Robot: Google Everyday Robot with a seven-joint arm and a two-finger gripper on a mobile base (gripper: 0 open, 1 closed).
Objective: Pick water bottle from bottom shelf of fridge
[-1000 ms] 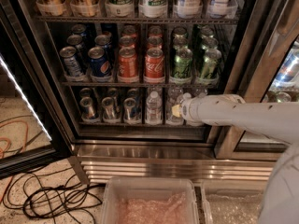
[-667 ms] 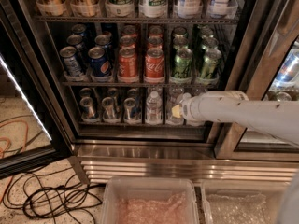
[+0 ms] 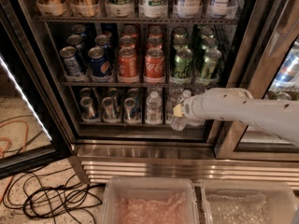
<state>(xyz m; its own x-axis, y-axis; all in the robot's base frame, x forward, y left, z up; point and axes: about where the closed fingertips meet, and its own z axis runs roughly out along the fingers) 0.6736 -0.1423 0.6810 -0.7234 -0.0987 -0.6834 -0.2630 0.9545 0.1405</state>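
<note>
The fridge (image 3: 243,55) stands open in the camera view. On its bottom shelf (image 3: 117,123) a clear water bottle (image 3: 153,107) with a white cap stands upright at the middle. Just right of it a second clear bottle (image 3: 177,121) leans, with its base showing under the end of my white arm. My gripper (image 3: 179,111) reaches in from the right at bottom-shelf height and sits right against this leaning bottle. The arm's thick wrist (image 3: 219,107) hides the rest of the shelf's right side.
Three silver-topped cans (image 3: 108,107) stand on the shelf's left part. Racks of coloured soda cans (image 3: 140,62) fill the shelf above. The glass door with its LED strip (image 3: 23,101) hangs open at left. Black cables (image 3: 51,199) lie on the floor. Two plastic bins (image 3: 149,186) sit below.
The arm's end has shifted only slightly. The bottle at the gripper, upright before, now leans with its base swung out below the arm.
</note>
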